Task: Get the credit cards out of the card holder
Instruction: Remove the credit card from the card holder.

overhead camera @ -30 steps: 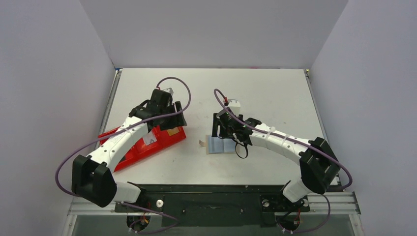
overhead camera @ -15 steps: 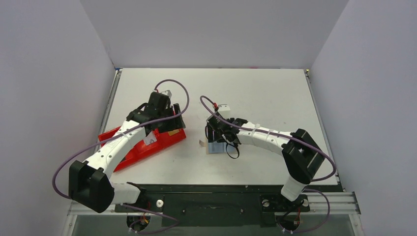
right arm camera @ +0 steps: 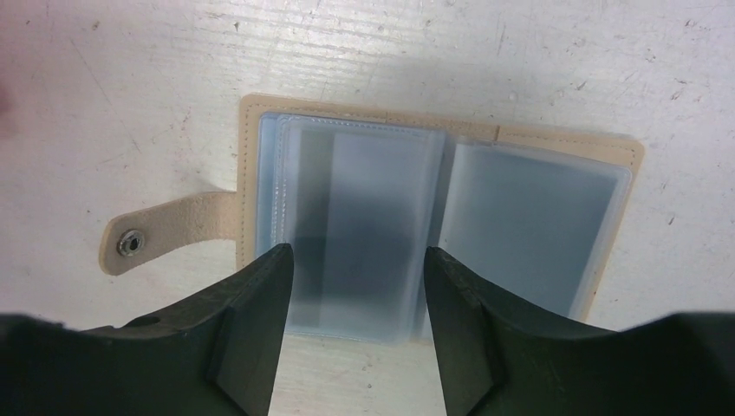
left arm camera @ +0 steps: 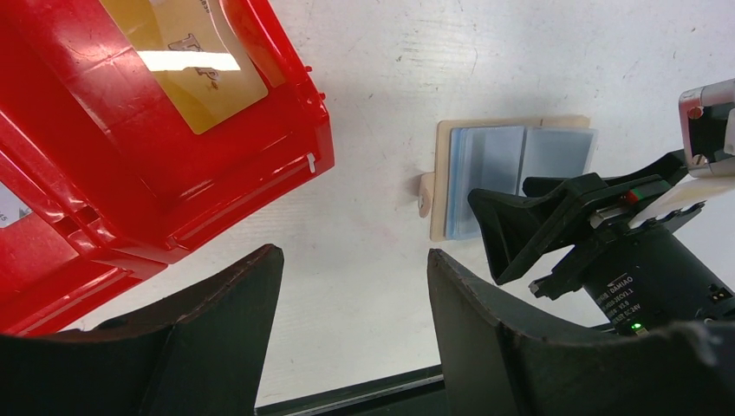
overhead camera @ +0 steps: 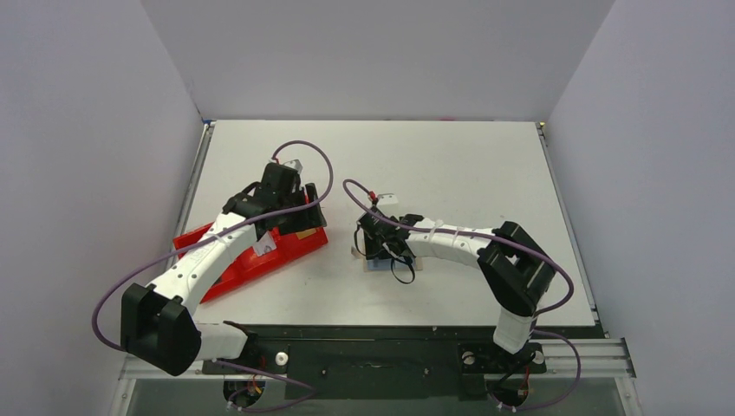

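Card holder (right arm camera: 438, 230) lies open beneath right end effector (right arm camera: 357, 290).

I see a tan stitched fold-over card holder (right arm camera: 520, 217) with clear bluish plastic sleeves, lying open and flat on the white table (right arm camera: 607, 52), its snap tab (right arm camera: 165, 234) pointing to 9 o'clock, a gold-orange rectangular credit card (left arm camera: 195, 74) flat in the red tray (left arm camera: 104, 173) at roughly the holder's 9 o'clock

On our scuffed white table (left arm camera: 373, 104), a red tray (left arm camera: 130, 147) lies lower left, an open tan card holder (left arm camera: 498, 160) centre-right.
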`<state>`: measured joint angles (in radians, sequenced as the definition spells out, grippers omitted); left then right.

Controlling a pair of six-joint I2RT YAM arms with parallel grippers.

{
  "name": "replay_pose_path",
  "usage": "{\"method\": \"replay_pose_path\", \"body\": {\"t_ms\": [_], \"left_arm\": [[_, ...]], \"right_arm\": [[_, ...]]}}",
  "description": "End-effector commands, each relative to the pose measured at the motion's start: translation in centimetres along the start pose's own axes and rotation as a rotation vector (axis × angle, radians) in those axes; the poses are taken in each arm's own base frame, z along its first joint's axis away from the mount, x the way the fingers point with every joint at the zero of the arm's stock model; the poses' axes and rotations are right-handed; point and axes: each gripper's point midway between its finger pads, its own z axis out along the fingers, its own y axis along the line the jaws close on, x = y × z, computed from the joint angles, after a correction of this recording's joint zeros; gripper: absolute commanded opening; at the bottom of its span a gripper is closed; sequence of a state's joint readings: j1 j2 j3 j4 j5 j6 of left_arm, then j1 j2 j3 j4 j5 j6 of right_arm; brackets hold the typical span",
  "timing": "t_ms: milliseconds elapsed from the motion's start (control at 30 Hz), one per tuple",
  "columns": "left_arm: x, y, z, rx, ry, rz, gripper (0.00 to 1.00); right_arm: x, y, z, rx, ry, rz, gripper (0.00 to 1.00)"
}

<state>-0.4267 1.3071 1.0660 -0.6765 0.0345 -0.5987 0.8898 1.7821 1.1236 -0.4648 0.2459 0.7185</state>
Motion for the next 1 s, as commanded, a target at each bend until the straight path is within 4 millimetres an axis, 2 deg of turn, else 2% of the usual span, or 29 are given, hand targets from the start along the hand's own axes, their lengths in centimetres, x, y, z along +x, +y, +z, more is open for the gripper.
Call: {"method": "replay_pose_path", "body": {"t_ms": [0,333,400,567,600,700,733,767,800,833,967], "left_arm": [[-0.7,-0.4,-0.5,0.012,-0.03,-0.006,0.6],[-0.7,-0.6,-0.2,0.016,-0.024,-0.015,0.6],[-0.7,-0.7,-0.1,0.017,-0.022,-0.014,0.6],[-0.3,-1.1,0.4,0.022,-0.006,-0.012,0.6],[-0.2,-1.3,0.5,0.025,-0.003,-0.01,0.6],[0.0,-1.6,0.7,0.029,0.006,-0.009,0.6],[0.0,-1.8,0.9,0.032,0.011,-0.005,0.6],[0.1,-2.0,0.9,0.036,0.013,-0.006,0.6],[0.2,-2.3,1.1,0.044,0.018,-0.002,0.6],[0.3,-2.4,1.2,0.048,0.022,-0.003,0.6],[0.8,-4.2,1.9,0.088,0.041,0.002,0.57]], "right_arm": [[-0.3,0.4,0.7,-0.007,-0.015,0.019,0.52],[0.6,-0.2,1.6,0.003,0.013,0.013,0.51],[0.7,-0.4,1.7,0.0,0.015,0.022,0.46],[1.4,-1.2,2.3,-0.006,0.031,0.046,0.24],[1.3,-1.3,2.5,-0.017,0.033,0.058,0.22],[1.9,-1.7,2.7,-0.056,0.057,0.094,0.07],[1.4,-1.8,2.9,-0.076,0.046,0.116,0.05],[2.0,-1.6,2.8,-0.109,0.068,0.125,0.02],[1.4,-1.5,3.0,-0.137,0.055,0.148,0.0],[2.0,-1.2,2.8,-0.179,0.079,0.158,0.0],[2.0,0.0,2.8,-0.33,0.105,0.227,0.0]]}}
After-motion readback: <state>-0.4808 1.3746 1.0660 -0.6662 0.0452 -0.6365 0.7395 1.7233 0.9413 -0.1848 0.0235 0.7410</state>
